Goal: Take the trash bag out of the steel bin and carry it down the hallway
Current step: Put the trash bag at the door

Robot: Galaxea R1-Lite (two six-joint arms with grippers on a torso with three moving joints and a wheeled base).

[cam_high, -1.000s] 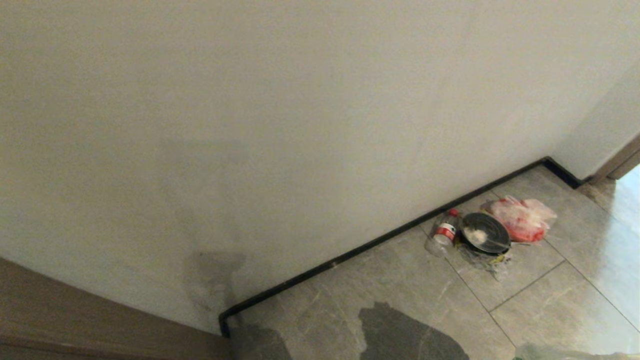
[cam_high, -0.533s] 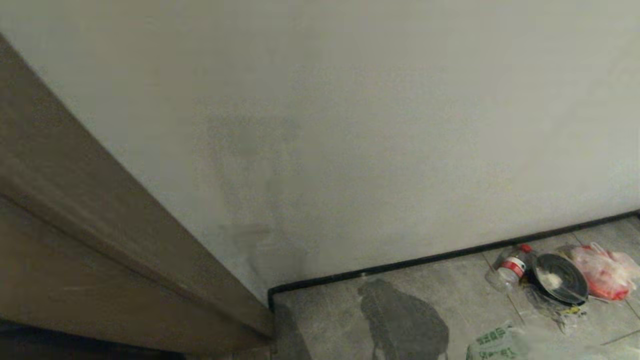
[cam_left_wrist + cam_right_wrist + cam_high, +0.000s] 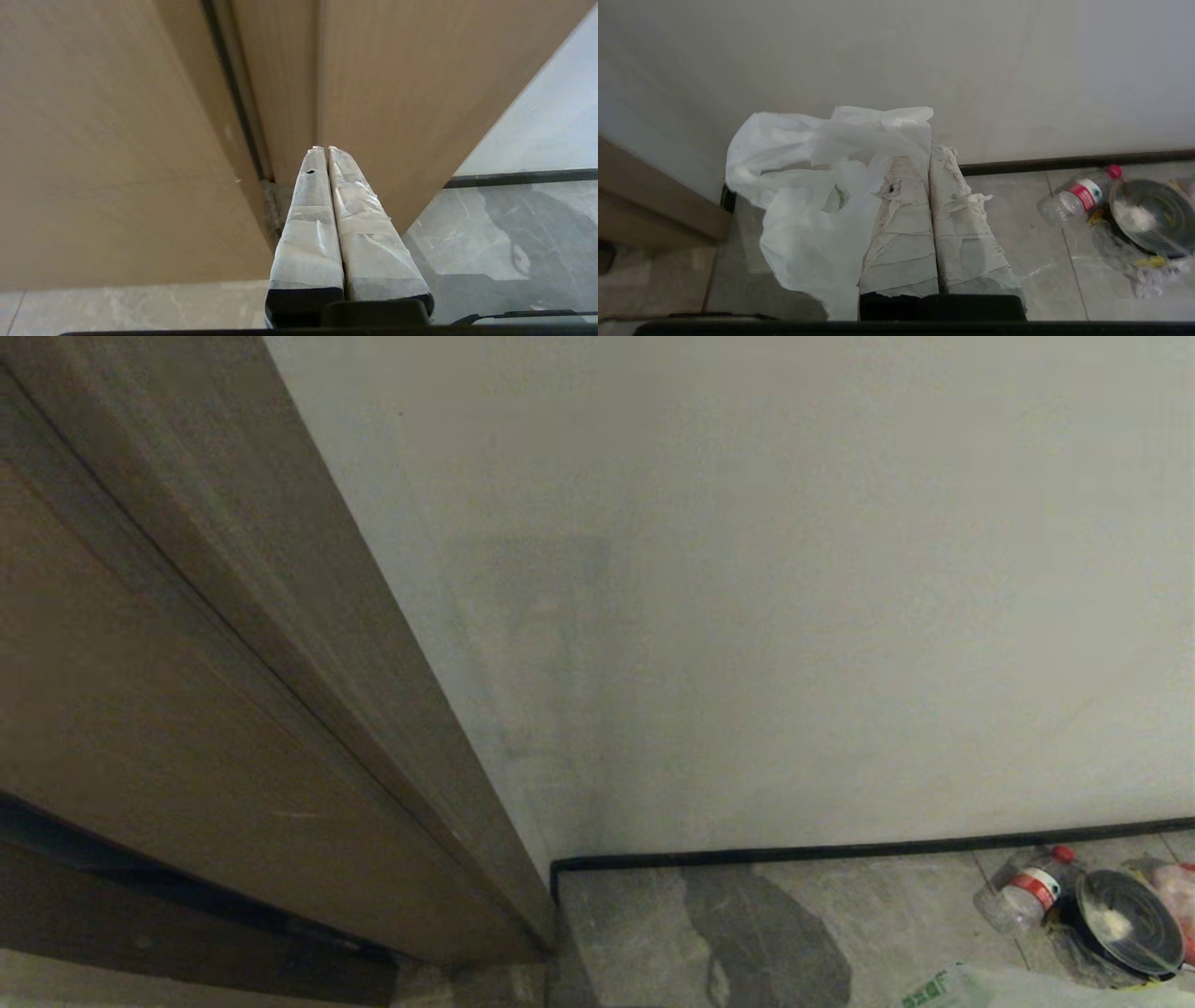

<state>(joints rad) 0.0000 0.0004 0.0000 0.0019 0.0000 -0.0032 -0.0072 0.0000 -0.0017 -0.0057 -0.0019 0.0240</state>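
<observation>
Thin crinkled whitish plastic is seen in the trash bag (image 3: 803, 224), matt brown wood in the door (image 3: 168, 691), and glossy grey marble-look tile on the floor (image 3: 896, 924).

Obstacles: brown wooden door (image 3: 187, 709) close on the left, pale wall (image 3: 794, 616) with dark baseboard (image 3: 840, 851) ahead, plastic bottle (image 3: 1027, 891) and round black lid (image 3: 1125, 922) on the floor at right; open grey tile (image 3: 887, 933) between.
</observation>
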